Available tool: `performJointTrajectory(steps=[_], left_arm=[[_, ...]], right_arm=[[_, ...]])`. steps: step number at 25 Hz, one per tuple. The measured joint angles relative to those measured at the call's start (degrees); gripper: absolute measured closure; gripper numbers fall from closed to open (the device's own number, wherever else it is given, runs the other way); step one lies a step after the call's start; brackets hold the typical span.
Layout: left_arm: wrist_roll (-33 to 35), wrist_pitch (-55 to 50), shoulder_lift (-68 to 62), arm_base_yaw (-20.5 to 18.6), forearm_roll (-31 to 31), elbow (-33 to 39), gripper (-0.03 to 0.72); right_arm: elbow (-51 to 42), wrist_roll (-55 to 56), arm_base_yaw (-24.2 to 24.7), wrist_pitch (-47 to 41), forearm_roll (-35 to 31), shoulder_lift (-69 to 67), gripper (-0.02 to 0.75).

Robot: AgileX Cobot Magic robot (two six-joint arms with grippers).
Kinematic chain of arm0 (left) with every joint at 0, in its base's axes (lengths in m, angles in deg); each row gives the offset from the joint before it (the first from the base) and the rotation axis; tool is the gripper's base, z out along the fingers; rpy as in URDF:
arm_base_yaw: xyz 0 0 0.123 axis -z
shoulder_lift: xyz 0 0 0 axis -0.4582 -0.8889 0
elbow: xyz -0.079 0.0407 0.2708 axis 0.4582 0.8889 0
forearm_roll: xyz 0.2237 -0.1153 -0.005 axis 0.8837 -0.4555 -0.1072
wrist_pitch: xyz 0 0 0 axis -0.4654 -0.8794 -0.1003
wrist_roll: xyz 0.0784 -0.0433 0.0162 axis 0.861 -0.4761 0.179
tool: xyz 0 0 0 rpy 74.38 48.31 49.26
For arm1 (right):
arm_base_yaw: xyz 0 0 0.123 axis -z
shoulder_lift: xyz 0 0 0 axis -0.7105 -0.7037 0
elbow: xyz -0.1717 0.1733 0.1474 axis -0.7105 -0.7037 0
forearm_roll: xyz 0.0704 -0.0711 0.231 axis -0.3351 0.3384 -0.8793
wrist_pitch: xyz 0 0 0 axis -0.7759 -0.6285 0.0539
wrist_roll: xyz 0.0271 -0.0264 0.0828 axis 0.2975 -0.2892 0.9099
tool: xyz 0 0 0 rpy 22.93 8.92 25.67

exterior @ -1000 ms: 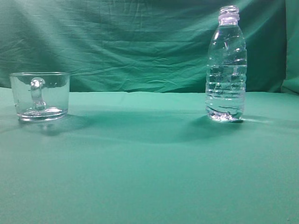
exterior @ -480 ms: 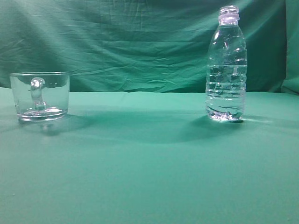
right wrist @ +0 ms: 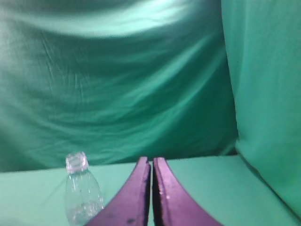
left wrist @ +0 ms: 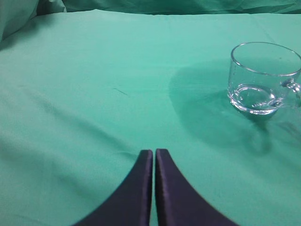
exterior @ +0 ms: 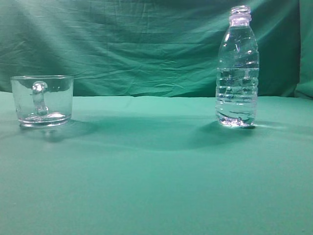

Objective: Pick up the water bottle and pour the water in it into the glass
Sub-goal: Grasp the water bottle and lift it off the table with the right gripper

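Note:
The water bottle (exterior: 237, 68) stands upright and uncapped on the green cloth at the right in the exterior view, with water (exterior: 236, 95) up to about its ribbed middle. It also shows in the right wrist view (right wrist: 82, 193), left of my right gripper (right wrist: 151, 162), which is shut and empty. The glass (exterior: 42, 100), a clear mug with its handle facing the camera, stands at the left. In the left wrist view it (left wrist: 263, 77) sits ahead and to the right of my left gripper (left wrist: 154, 153), which is shut and empty. Neither gripper shows in the exterior view.
A green cloth covers the table (exterior: 156, 171) and hangs as a backdrop (exterior: 127, 44) behind it. A fold of cloth rises at the right side (right wrist: 268, 94).

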Motion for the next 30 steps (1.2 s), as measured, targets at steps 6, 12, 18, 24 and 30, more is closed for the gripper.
performJointTrajectory(steps=[6,12,18,24,30], left_arm=[[0.0,0.0,0.0,0.0,0.0,0.0,0.688],[0.0,0.0,0.0,0.0,0.0,0.0,0.688],[0.0,0.0,0.0,0.0,0.0,0.0,0.688],[0.0,0.0,0.0,0.0,0.0,0.0,0.688],[0.0,0.0,0.0,0.0,0.0,0.0,0.688]], right_arm=[[5.7,2.3,0.0,-9.1,0.0,-4.2,0.738],[11.5,1.9,0.0,-10.3,0.0,-19.3,0.738],[13.6,1.9,-1.3,-3.6,0.1,-31.2,0.738],[15.0,1.9,-9.0,3.5,0.1,-41.8,0.738],[15.2,1.9,-11.6,15.9,0.8,-54.9,0.738]])
